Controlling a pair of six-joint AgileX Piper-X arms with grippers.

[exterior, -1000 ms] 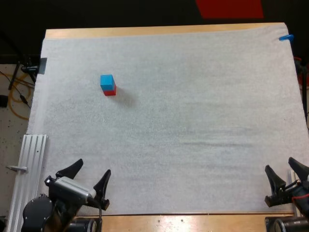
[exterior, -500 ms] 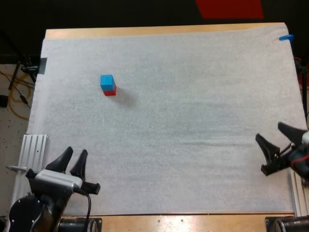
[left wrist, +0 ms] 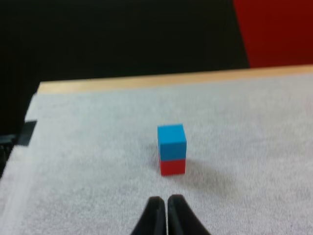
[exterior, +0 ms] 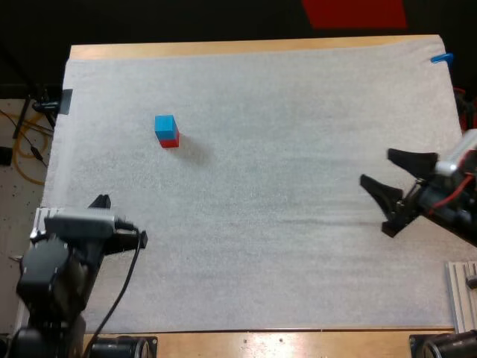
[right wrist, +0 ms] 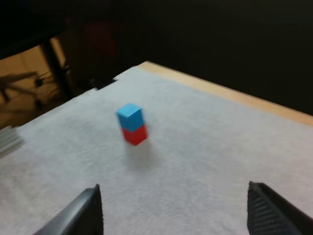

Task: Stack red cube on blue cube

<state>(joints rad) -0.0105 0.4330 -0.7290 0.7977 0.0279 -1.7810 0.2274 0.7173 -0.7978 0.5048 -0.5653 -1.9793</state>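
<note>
The blue cube [exterior: 165,125] sits on top of the red cube [exterior: 171,141] on the far left part of the white mat [exterior: 283,112]. My left gripper [exterior: 100,201] hovers at the mat's left edge, well short of the stack, fingers shut on nothing. In the left wrist view the touching fingers [left wrist: 155,211] of the left gripper [left wrist: 167,199] point at the blue cube [left wrist: 171,141] over the red cube [left wrist: 172,166]. My right gripper [exterior: 376,167] is open above the mat's right side. Between the spread fingers of the right gripper [right wrist: 172,188] the blue cube [right wrist: 130,116] and red cube [right wrist: 135,134] stand far off.
A ribbed aluminium rail [exterior: 42,224] lies along the mat's left edge beside my left arm, and another rail [exterior: 462,287] sits at the lower right. The wooden table edge [exterior: 246,48] borders the mat's far side.
My left gripper has shut and its arm has risen and swung toward the mat's left edge. The right arm has moved forward and inward over the mat, still open. The cubes have not moved.
</note>
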